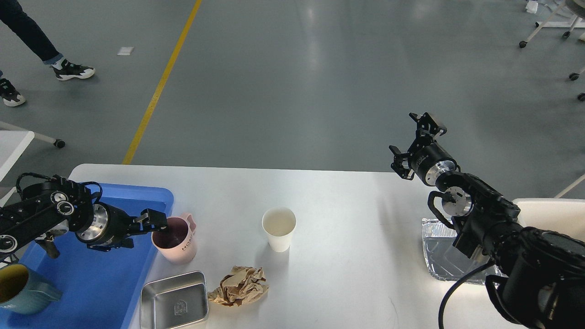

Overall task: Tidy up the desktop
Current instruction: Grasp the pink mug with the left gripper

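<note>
The white desktop [347, 214] holds a pink mug [180, 244], a white paper cup [279, 228], a crumpled brown paper [240, 285] and a square metal tin [173, 299]. My left gripper [157, 225] is at the pink mug's left rim and is nearly wide open, with one finger reaching inside. The mug stands upright just right of the blue tray [91, 283]. My right gripper [413, 141] is open and empty. It is held up over the desktop's far right edge, away from all the items.
A teal mug [23, 290] stands in the blue tray's near left corner. A foil tray [436, 256] lies on the desktop under my right arm. A white object [553, 210] is at the right edge. A person's feet [73, 71] are on the floor at far left.
</note>
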{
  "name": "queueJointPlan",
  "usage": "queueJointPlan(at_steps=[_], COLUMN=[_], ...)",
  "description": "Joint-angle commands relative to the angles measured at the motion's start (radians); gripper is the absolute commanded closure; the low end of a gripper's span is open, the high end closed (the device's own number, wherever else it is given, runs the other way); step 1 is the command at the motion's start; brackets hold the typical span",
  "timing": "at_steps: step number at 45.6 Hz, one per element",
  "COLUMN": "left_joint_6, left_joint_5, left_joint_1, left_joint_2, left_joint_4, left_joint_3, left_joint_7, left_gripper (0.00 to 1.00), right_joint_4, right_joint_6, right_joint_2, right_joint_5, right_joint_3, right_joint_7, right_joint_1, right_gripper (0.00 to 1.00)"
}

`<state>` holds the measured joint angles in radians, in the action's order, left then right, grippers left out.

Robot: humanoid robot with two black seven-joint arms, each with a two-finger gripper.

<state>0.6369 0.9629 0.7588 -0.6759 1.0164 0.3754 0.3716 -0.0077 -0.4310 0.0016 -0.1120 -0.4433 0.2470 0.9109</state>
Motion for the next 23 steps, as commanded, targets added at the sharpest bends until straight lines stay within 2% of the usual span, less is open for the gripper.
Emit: queueJointPlan(at_steps=[1,9,17,18,19,20,23], left_joint_6=[-0.026,-0.020,-0.019,-0.019,-0.028,-0.037,-0.059], left_joint_5=[0.030,0.037,0.039,0.039,0.037,0.036,0.036], left_joint_1=[-0.006,-0.007,-0.007,-0.006,-0.007,-0.009,-0.013], left_joint_2=[0.012,0.022,0.041,0.042,0.047,0.052,0.073], left_joint_4=[-0.001,-0.001,-0.002,-0.002,-0.002,-0.005,-0.019], left_joint_3=[-0.003,-0.004,-0.012,-0.013,-0.015,-0.015,-0.015], left_joint_7=[0.001,0.007,0.049,0.055,0.062,0.061,0.061], left_gripper=[0.25,0.44,0.60,0.64,0.75,0.78,0.80], right_joint_4=[0.000,0.000,0.000,0.000,0.000,-0.001,-0.001], right_joint_6=[0.001,0.001,0.001,0.001,0.001,0.001,0.001], right_joint_2=[0.000,0.000,0.000,0.000,0.000,0.000,0.000], right_joint_5=[0.000,0.000,0.000,0.000,0.000,0.000,0.000], right_joint_3=[0.000,0.000,0.000,0.000,0.000,0.000,0.000], right_joint_7=[0.000,0.002,0.002,0.002,0.002,0.002,0.002], right_joint_1=[0.000,-0.001,-0.001,-0.001,-0.001,-0.003,-0.003], right_gripper=[0.00,0.00,0.00,0.00,0.00,0.00,0.00])
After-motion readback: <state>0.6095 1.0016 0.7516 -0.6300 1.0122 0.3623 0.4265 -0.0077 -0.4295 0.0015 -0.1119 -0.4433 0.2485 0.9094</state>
